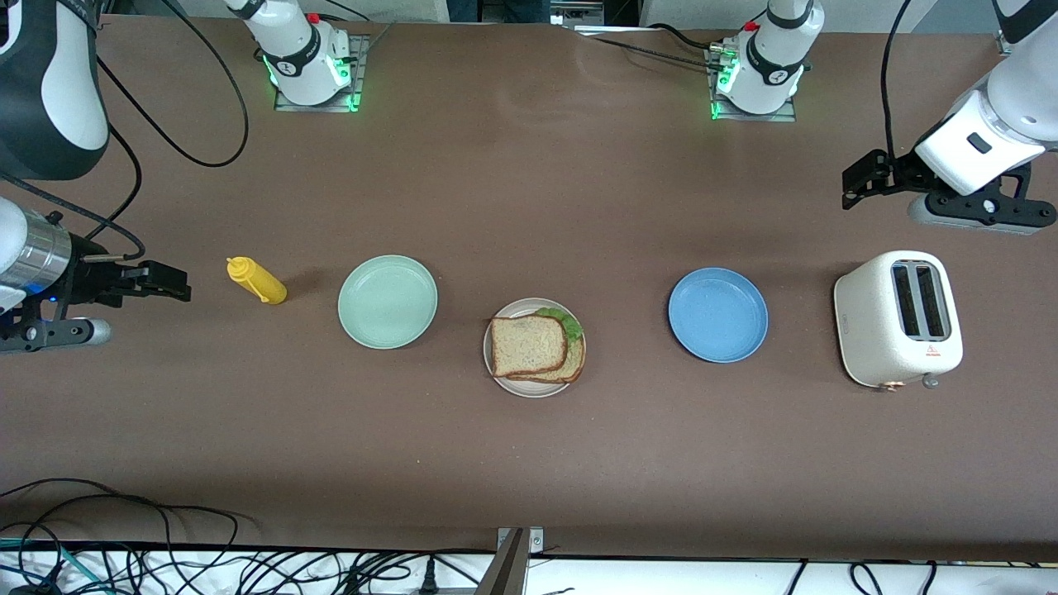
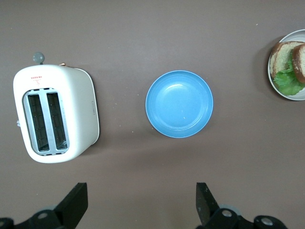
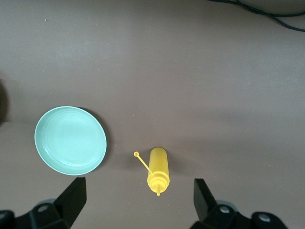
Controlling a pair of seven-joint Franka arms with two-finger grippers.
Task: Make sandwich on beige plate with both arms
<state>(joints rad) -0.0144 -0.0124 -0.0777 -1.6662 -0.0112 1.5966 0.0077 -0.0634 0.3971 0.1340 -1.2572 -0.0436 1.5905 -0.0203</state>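
The right gripper [image 1: 169, 283] hangs open by the yellow bottle [image 1: 257, 281], then come the green plate [image 1: 388, 301], the sandwich [image 1: 537, 345] on the beige plate [image 1: 496, 374], the blue plate [image 1: 717, 315], the toaster [image 1: 899, 319], and the open left gripper [image 1: 860, 182]

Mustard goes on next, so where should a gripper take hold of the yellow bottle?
Probably the bottle mid-body, coming straight down with the fingers across its width: it stands upright, round and even there, while the nozzle end tapers. The open right gripper waits nearest.
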